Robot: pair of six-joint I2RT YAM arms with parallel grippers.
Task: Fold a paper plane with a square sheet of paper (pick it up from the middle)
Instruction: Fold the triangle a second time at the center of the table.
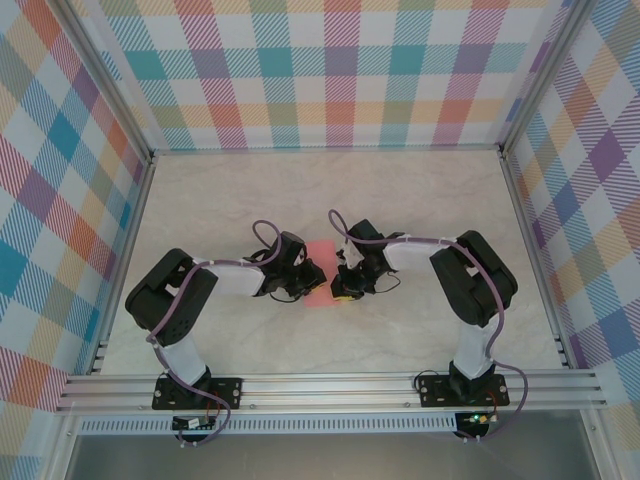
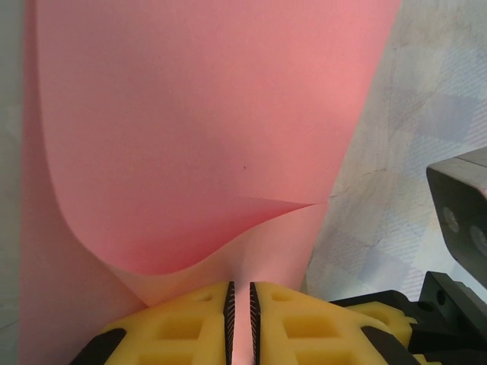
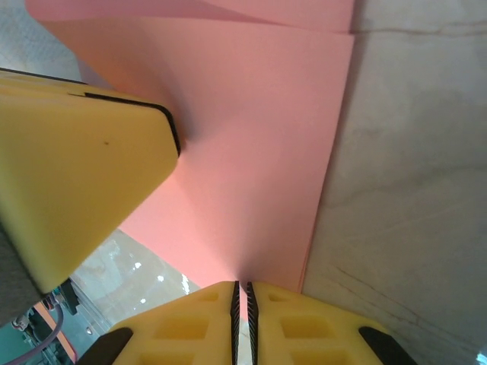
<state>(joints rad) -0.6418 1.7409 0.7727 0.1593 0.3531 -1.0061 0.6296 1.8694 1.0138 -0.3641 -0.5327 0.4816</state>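
Bases of the black left arm and black right arm sit at the near edge of the pale marbled counter, and both arms bend inward toward its middle. There, between them, lies the thin salmon-pink sheet of paper. From above it reads as a narrow strip with its long axis running from the near edge toward the far edge. Both long sides are partly covered, but its full width shows at the far end.

The left tool is slightly open at the strip's left side. In the left wrist view its yellow fingers stand almost together with a sliver of pink between them. Beyond them the paper bulges up in a curved flap with one sharp crease, and its far end is cut off by the frame.

The right tool is clamped on the right side. Its own view shows the paper pinched at the edge and lying against the counter. The left tool's yellow finger covers the paper's left part. Farther on a fold line crosses the sheet, and the number of layers is hard to make out.
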